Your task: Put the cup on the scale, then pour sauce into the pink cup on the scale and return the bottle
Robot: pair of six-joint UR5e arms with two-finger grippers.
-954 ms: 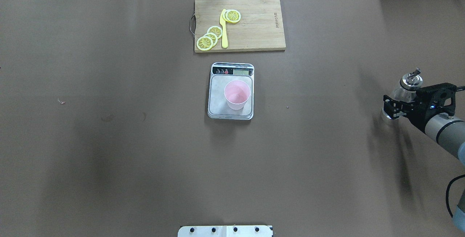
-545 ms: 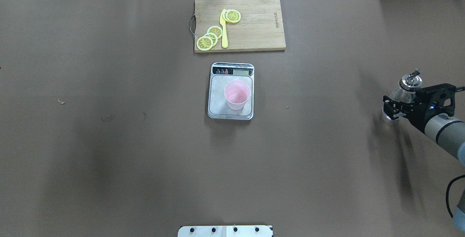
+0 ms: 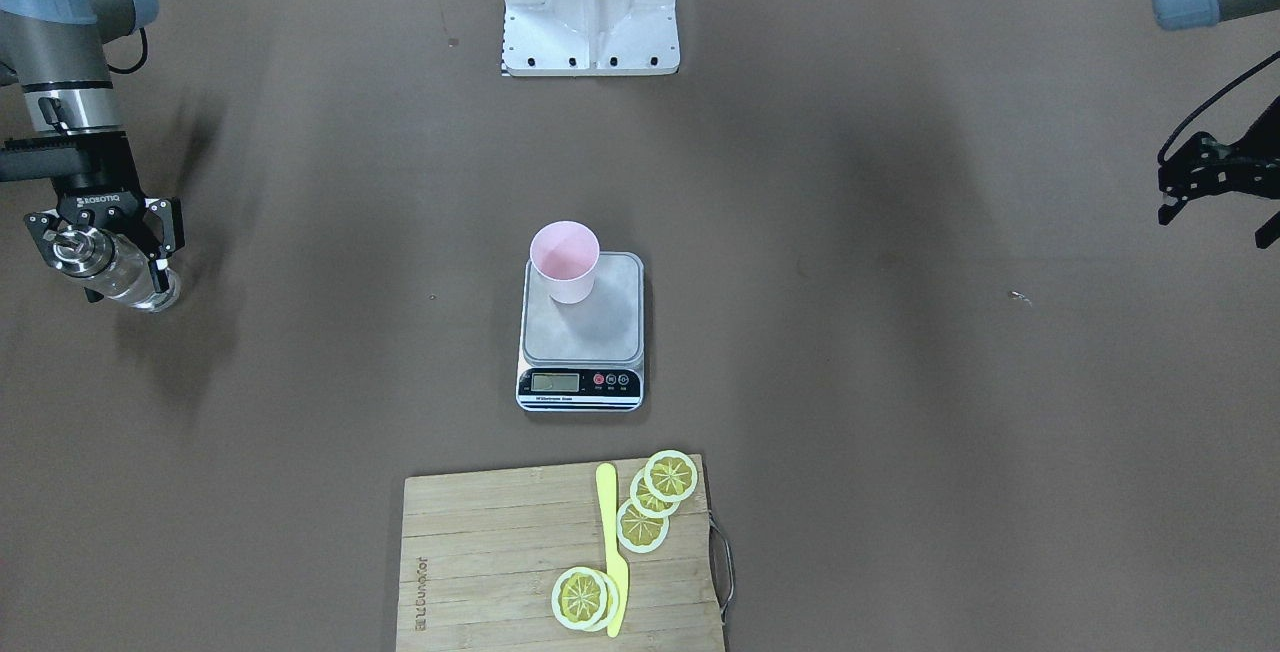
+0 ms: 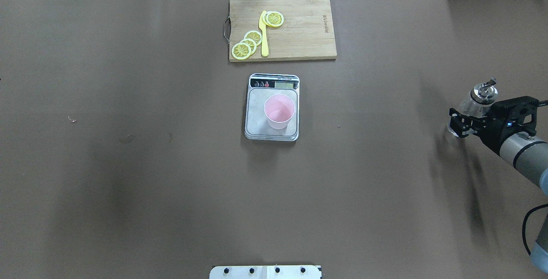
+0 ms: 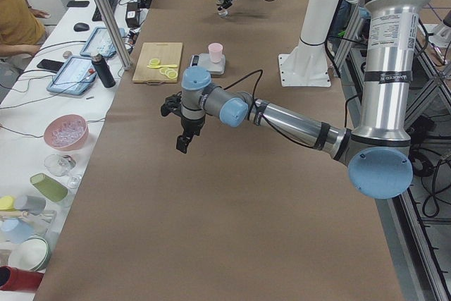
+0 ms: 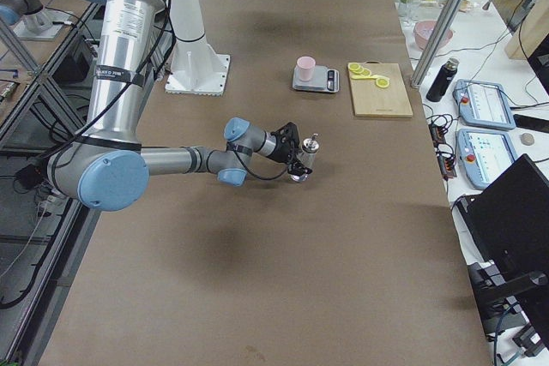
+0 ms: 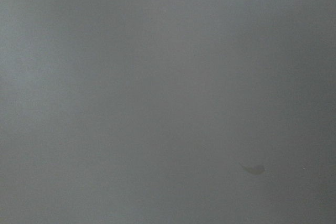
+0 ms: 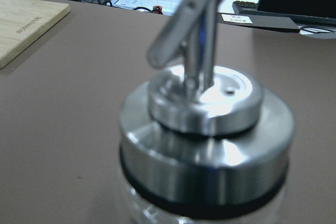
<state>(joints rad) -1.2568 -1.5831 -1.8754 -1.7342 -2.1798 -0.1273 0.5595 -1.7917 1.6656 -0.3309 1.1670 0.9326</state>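
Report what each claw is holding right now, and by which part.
The right claw grips the bottle around its clear glass body, below the metal pourer top. The left claw holds nothing.

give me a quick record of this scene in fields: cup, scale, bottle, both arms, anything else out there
cup: pink, upright on the scale's platform
scale: grey platform, display too small to read
bottle: clear, silver pourer top, held far to the robot's right of the cup
right gripper: jaws shut on the bottle
left gripper: jaws open, holding nothing, far out on the robot's left
cutting board: beyond the scale, carries lemon slices and a yellow knife
pour: not under way
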